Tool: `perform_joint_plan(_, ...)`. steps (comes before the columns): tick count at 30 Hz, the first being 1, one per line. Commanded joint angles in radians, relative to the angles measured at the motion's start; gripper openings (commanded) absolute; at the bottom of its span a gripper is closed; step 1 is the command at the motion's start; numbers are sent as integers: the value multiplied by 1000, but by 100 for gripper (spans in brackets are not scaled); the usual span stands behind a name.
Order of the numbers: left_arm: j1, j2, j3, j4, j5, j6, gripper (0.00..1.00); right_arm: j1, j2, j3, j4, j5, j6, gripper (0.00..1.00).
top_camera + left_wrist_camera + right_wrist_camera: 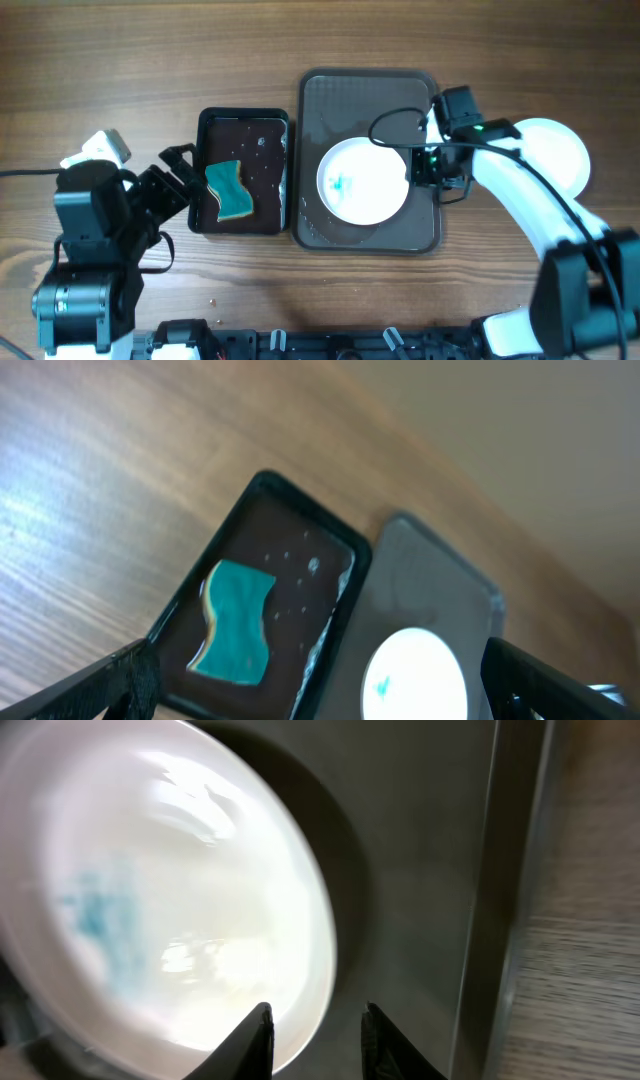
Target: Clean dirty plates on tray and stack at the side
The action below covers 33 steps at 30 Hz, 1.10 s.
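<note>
Overhead: the right hand reaches over the tray's right edge to the smeared plate. The left hand hovers beside the black tray.
Left wrist: fingers spread wide, empty.
Right wrist: fingers slightly apart, straddling the plate's rim.

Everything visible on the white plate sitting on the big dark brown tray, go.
The round, shallow white plate looks glossy, ceramic or plastic, with a blue-green smear left of its centre. It lies flat on the large dark brown tray, in the half nearer the robot, with nothing stacked on it. The right gripper has its fingers slightly apart, one on either side of the plate's right rim; whether they touch it is unclear.
</note>
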Motion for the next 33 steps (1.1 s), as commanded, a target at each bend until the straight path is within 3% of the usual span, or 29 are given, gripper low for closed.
perform_joint_plan(1, -32, 120, -11, -91, -9, 1, 100, 2, -103, 25, -18, -18, -34, 31)
perform_joint_plan(2, -43, 166, -16, -119, -31, 1, 100, 2, -113, 25, -20, -29, -33, 31)
perform_joint_plan(5, -66, 320, -23, -159, -70, 2, 79, 2, -121, 25, -21, -79, -33, 31)
perform_joint_plan(8, -79, 491, -23, -138, -62, 2, 70, 2, -120, 24, -21, -99, -19, 32)
perform_joint_plan(14, -112, 806, -23, -3, 12, 10, 65, 3, -120, 24, -22, -106, 2, 32)
perform_joint_plan(19, -112, 962, -23, 87, 9, 10, 50, 6, -120, 24, -41, -105, 20, 32)
perform_joint_plan(22, -112, 992, -23, 127, 17, 35, 13, 6, -120, 23, -54, -105, 19, 33)
perform_joint_plan(23, -112, 992, -22, 130, 16, 35, 6, 6, -120, 20, -55, -105, 19, 33)
perform_joint_plan(33, -112, 933, 33, 42, 16, 87, 4, 6, -120, -122, 82, -31, 79, 38)
